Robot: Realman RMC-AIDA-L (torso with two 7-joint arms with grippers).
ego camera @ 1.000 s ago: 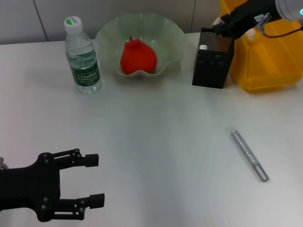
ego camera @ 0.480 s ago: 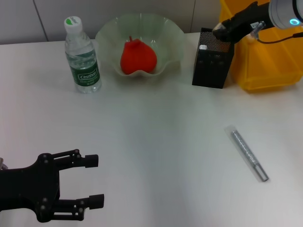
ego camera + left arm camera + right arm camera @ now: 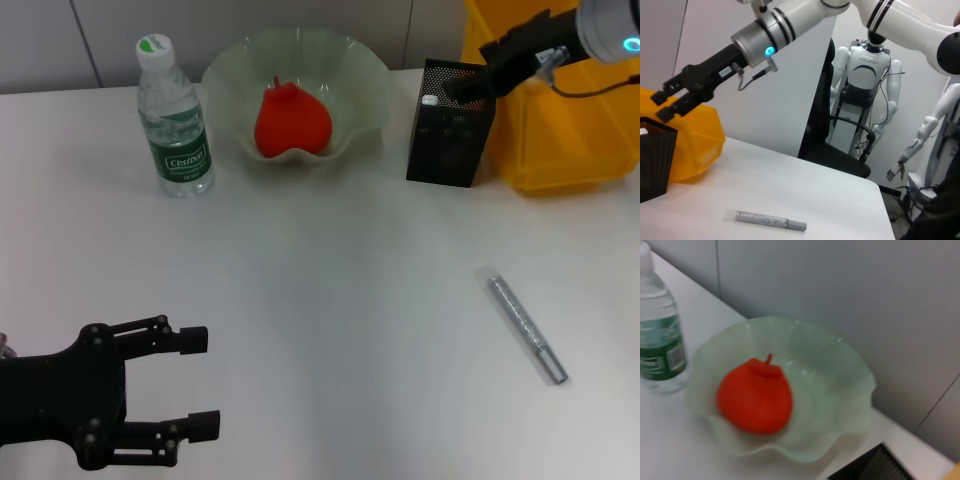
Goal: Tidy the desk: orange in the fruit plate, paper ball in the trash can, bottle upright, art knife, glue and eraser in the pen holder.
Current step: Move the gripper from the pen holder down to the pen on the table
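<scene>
Jaws of the right gripper [image 3: 468, 85] stand apart and empty, hovering just above the pen holder [image 3: 449, 124]'s open top; something white pokes up inside it. Left gripper [image 3: 190, 385], jaws apart, sits parked well to the near side of the holder. Remaining loose item: art knife [image 3: 527, 329], a slim silver stick lying flat on the surface [image 3: 330, 280], near side of the holder, well apart from it. Likely light, rigid, slick metal, rolls easily; best pinched across mid-barrel. Orange [image 3: 291, 120] sits in the fruit plate [image 3: 360, 75]; bottle [image 3: 174, 120] upright to the left of that.
</scene>
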